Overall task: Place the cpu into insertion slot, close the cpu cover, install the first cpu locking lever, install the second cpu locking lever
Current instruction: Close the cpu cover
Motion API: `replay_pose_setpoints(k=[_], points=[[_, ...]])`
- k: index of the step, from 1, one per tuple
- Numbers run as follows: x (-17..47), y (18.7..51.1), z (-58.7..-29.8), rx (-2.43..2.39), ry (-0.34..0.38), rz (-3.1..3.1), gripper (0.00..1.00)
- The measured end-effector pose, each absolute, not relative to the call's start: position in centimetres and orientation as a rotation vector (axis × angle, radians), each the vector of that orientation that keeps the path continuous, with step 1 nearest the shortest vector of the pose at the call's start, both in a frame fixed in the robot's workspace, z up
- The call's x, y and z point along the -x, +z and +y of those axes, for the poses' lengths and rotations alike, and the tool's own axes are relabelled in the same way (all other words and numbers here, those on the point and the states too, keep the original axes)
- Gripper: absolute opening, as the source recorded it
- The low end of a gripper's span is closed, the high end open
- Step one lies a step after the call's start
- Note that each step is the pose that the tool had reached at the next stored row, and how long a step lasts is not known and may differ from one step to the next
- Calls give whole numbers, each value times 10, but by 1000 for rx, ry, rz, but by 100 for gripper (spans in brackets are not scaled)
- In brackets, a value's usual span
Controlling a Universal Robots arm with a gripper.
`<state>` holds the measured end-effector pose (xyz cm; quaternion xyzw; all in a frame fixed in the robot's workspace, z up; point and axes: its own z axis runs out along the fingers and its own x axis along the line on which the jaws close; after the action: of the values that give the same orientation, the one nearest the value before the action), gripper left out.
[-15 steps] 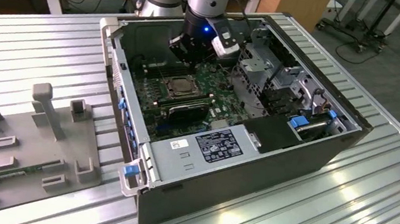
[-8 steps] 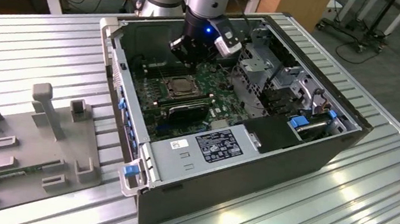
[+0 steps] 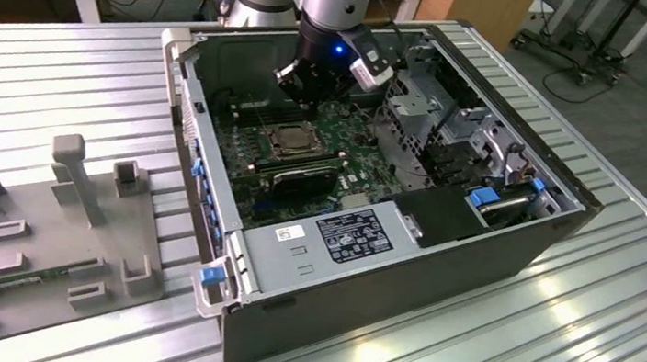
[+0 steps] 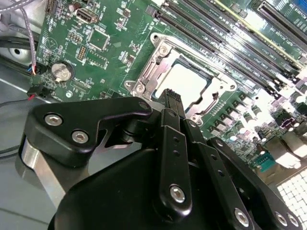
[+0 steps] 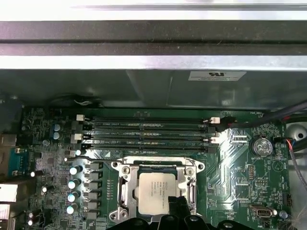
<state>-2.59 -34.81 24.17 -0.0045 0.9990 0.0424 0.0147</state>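
- Gripper [image 3: 294,94] [image 4: 171,96] [image 5: 180,206] reaching down into an open computer case [image 3: 411,275], low over the green board.
- Fingers [image 4: 169,115] pressed together into one narrow black tip, pinching nothing.
- Chip [image 5: 156,191] [image 4: 189,81] [image 3: 292,143] lying flat in the socket [image 5: 135,201], pale face up.
- Cover [image 5: 125,191] [image 4: 158,62] down flat over the socket, framing the chip on all sides, chip showing through its window.
- Gripper tip in the air above the socket, toward the coin battery's side; not touching the cover.
- Memory slots running side by side along the socket, between it and the case wall.
- Coin battery [image 5: 262,146] [image 4: 61,71] on the board, well apart from the socket.
- Case standing on a ribbed metal table [image 3: 574,360]; grey holder plate [image 3: 45,239] on the table at the exterior view's left, apart from the case.
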Motion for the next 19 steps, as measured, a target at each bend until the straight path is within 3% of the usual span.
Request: replay_pose_setpoints(k=[19], points=[[28,242,-348,20,103,3111,10]])
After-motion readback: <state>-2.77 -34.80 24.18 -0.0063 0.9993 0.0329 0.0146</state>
